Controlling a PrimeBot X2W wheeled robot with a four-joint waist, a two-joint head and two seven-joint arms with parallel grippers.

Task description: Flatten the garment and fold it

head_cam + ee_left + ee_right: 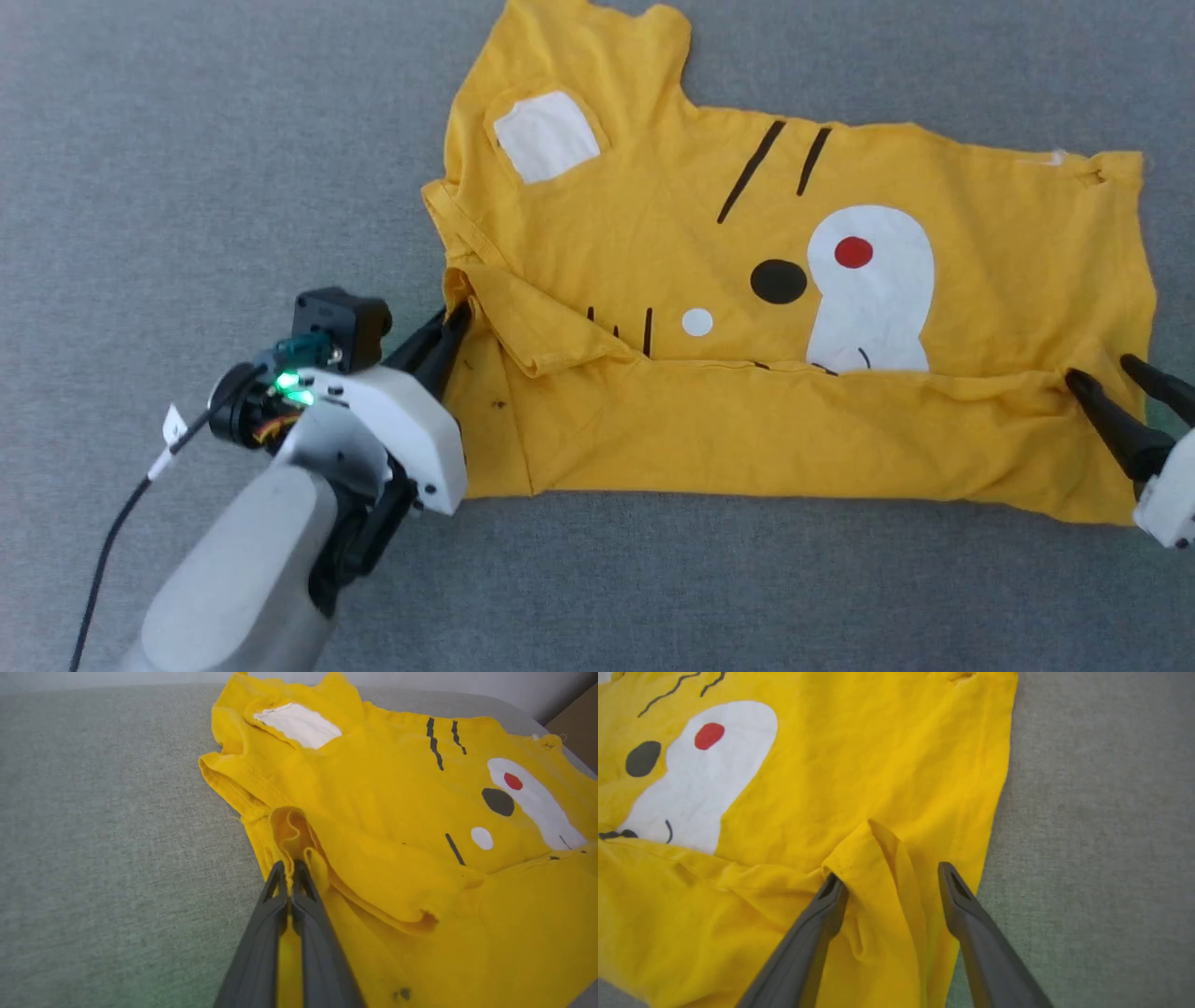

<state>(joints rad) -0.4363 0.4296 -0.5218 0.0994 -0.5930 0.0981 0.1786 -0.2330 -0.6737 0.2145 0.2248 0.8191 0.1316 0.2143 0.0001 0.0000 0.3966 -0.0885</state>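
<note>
The garment, print half-hidden by a fold, is being pinched at nine o'clock by the left hand, the open right hand being cropped at four o'clock.

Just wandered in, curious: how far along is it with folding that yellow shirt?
Done: the T-shirt has its near edge folded over the print. In hand: left end effector pinches the fold's left corner; right end effector stands open at the other. Left: smoothing bunched cloth, more folds.

Cannot see the face print's lower part beneath a folded flap of the garment; cannot identify tiny dark specks near the left claw.
</note>
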